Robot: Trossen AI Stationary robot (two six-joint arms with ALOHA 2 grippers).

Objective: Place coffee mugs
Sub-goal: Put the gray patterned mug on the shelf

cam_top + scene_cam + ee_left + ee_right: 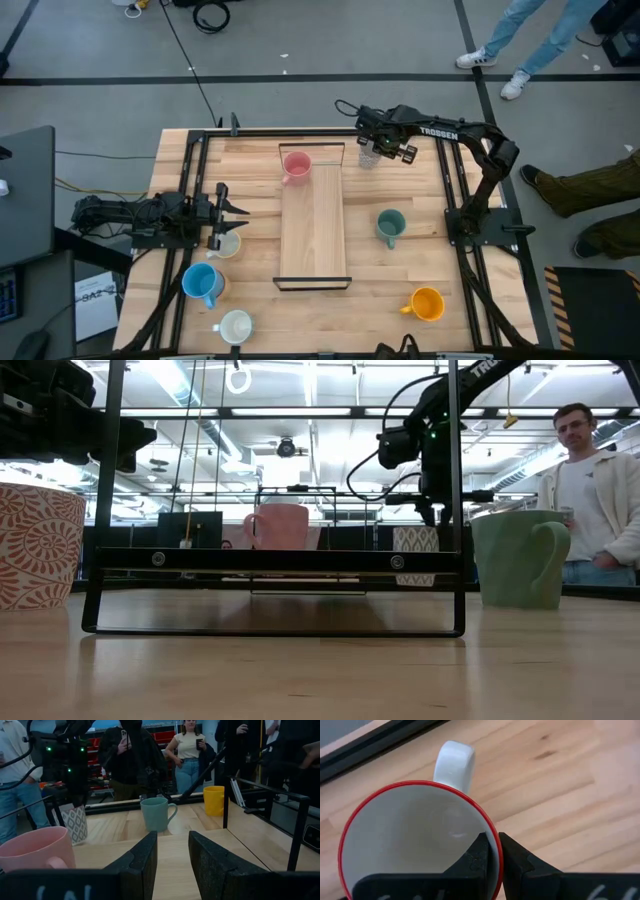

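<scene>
My right gripper is at the table's far side, shut on a white patterned mug with a red rim, which stands upright just right of the wooden tray. A pink mug stands on the tray's far end. My left gripper is open and level at the table's left, pointing right, just beyond a white mug. The teal mug and the orange mug stand right of the tray. The blue mug and another white mug stand near left. My right gripper holds the patterned mug by its rim, on the side about a quarter turn from the handle. One finger is inside the mug and the other outside, coming from above and pointing down. The mug is upright; whether it is off the table I cannot tell.
The tray has a black metal frame with raised bars at its near end and its far end. Black rails run along the table's edges. People stand beyond the far edge and at the right side.
</scene>
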